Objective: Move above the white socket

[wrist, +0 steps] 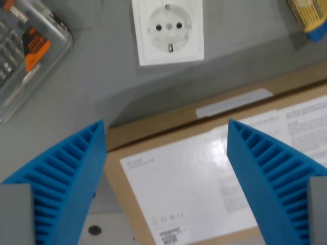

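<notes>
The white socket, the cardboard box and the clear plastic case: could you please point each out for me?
white socket [168, 28]: wrist view, on its round recessed face.
cardboard box [153, 137]: wrist view, on the bare brown top near its far edge.
clear plastic case [25, 51]: wrist view, on its transparent lid.

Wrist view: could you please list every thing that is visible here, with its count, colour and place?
white socket: 1, white, top centre, lying flat on the grey table.
cardboard box: 1, brown, lower centre to the wrist view's right, below the socket.
paper label: 1, white with small print, on top of the box.
tape strip: 1, pale grey, on the box's upper edge.
clear case: 1, transparent with grey and orange tool parts inside, upper left, cut by the frame.
yellow and blue object: 1, upper right corner, blurred and cut off; cannot tell what it is.
table: 1, grey, under everything.
gripper: 1, two blue ribbed fingers, bottom left and bottom right, apart, holding nothing.
</notes>
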You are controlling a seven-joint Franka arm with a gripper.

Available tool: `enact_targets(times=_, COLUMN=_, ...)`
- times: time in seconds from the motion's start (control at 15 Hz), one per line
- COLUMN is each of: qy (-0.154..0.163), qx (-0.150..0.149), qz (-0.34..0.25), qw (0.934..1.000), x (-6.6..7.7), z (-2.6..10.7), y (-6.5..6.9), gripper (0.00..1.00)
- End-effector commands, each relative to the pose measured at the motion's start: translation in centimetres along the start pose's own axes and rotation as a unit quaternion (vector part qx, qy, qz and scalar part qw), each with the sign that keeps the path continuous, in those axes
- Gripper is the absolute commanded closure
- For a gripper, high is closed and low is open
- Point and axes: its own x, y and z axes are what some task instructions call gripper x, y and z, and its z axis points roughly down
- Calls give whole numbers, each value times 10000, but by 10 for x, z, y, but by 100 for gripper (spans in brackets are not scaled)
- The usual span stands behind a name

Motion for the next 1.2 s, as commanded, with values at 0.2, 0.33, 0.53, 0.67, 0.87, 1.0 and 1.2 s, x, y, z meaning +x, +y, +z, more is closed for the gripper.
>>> enact_targets(times=0.2, qy=-84, qx=19, qz=-245, qw=9997, x=21, z=21, y=7, gripper=0)
enact_targets(times=0.33, qy=-65, qx=23, qz=-251, qw=9997, x=25, z=28, y=7, gripper=0)
enact_targets(times=0.53, qy=-62, qx=28, qz=-267, qw=9996, x=31, z=38, y=8, gripper=0)
enact_targets(times=0.67, qy=-60, qx=30, qz=-286, qw=9996, x=36, z=44, y=9, gripper=0)
enact_targets(times=0.87, qy=-111, qx=38, qz=-305, qw=9995, x=42, z=53, y=9, gripper=0)
enact_targets(times=1.0, qy=-119, qx=43, qz=-308, qw=9994, x=46, z=58, y=10, gripper=0)
enact_targets(times=1.2, qy=-103, qx=50, qz=-284, qw=9995, x=51, z=65, y=11, gripper=0)
